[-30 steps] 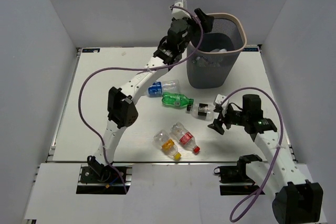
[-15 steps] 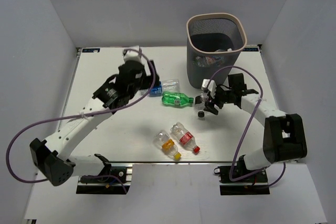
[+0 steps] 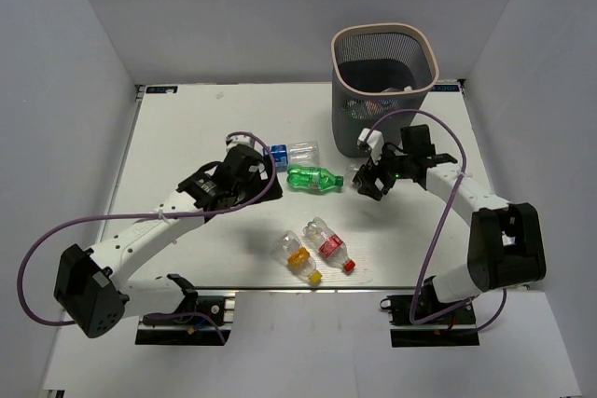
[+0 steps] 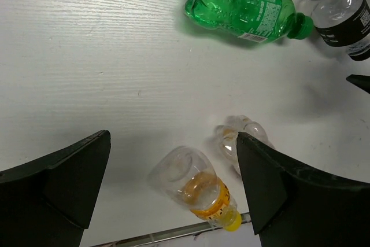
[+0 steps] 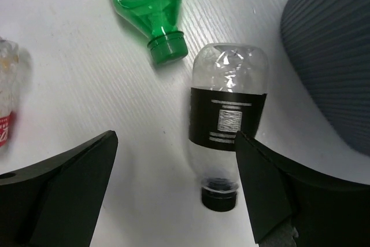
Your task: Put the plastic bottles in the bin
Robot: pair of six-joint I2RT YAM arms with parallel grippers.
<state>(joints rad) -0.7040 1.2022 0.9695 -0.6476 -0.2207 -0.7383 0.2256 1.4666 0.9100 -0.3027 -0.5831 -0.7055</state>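
Note:
The bin (image 3: 428, 53) stands at the back right. On the table lie a clear blue-labelled bottle (image 3: 297, 153), a green bottle (image 3: 312, 177), a yellow-labelled bottle (image 3: 297, 257) and a red-labelled bottle (image 3: 328, 242). My left gripper (image 3: 258, 172) is open and empty above the table, left of the green bottle (image 4: 243, 5); the yellow-labelled bottle (image 4: 199, 189) shows between its fingers (image 4: 75, 172). My right gripper (image 3: 366, 180) is open, low over a black-labelled bottle (image 5: 228, 117) that lies between its fingers, cap toward the wrist, beside the bin's wall (image 5: 332, 56).
White walls enclose the table on three sides. The table's front edge (image 4: 173, 236) runs just beyond the yellow-labelled bottle's cap. The green bottle's cap (image 5: 167, 47) points at the black-labelled bottle. Pale items lie inside the bin (image 3: 387, 95).
My left arm has swung from above the bin down to the table left of the green bottle. My right gripper has moved a little toward the bin and down, over the black-labelled bottle.

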